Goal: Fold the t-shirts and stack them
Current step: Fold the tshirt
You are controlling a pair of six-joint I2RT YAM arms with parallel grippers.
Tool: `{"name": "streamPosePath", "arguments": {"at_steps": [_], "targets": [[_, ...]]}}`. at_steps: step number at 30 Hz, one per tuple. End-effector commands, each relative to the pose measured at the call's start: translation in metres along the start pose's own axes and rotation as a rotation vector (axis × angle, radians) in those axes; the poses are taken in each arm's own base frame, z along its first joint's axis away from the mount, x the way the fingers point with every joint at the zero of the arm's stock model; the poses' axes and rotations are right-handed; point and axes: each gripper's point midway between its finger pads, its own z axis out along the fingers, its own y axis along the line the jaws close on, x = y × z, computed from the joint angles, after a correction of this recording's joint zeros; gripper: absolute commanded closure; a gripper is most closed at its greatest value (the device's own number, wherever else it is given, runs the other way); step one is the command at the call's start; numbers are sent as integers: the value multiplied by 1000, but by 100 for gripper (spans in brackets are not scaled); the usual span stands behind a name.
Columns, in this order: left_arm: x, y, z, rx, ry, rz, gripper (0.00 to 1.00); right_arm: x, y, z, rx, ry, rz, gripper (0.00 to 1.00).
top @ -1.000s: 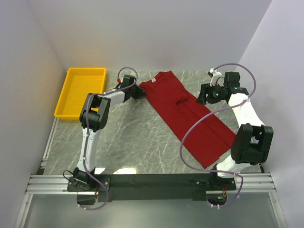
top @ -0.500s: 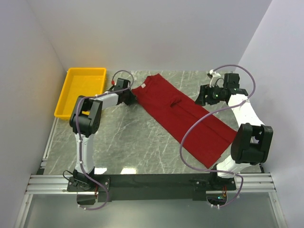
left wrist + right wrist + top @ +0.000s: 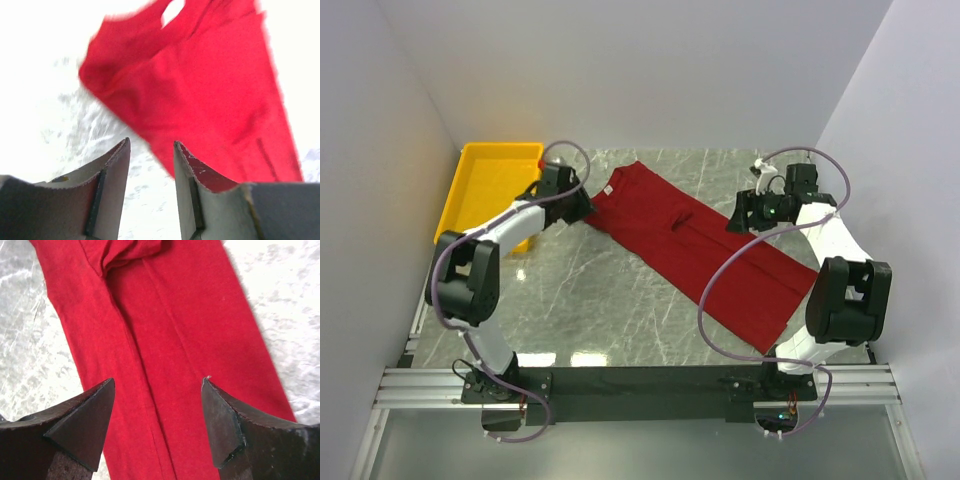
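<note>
Dark red short-sleeved cloth t-shirt lying flat, diagonally across grey marbled table. Left gripper sitting at shirt's far-left edge, fingers slightly parted, pinching nothing. Right gripper hovering over shirt middle, jaws spread wide.

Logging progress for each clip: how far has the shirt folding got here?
Done: the t-shirt lies as a long narrow strip, sides folded in. In hand: the left gripper sits open by the collar end, and the right gripper hovers open over the strip's middle; neither holds cloth. Left: the crosswise folds and the stacking.
</note>
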Motion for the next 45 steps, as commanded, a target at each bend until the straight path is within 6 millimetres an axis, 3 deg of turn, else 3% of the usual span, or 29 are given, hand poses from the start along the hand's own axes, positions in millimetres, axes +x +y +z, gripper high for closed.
{"name": "streamPosePath", "arguments": {"at_steps": [1, 4, 11, 18, 27, 45], "targets": [[-45, -8, -24, -19, -94, 74, 55, 0, 9, 7, -39, 0, -29, 24], [-55, 7, -12, -80, -91, 14, 59, -1, 13, 12, -52, 5, -30, 23], [-51, 31, 15, -224, -68, -119, 64, -1, 15, 16, -54, 15, -32, 23], [-43, 46, 42, -286, -28, -120, 69, 4, 13, 18, -50, 25, -28, 23], [-38, 49, 58, -290, 1, -103, 69, 9, 12, 21, -48, 37, -19, 23], [-25, 48, 70, -249, 35, -142, 71, 9, 11, 22, -49, 39, -20, 22]]}}
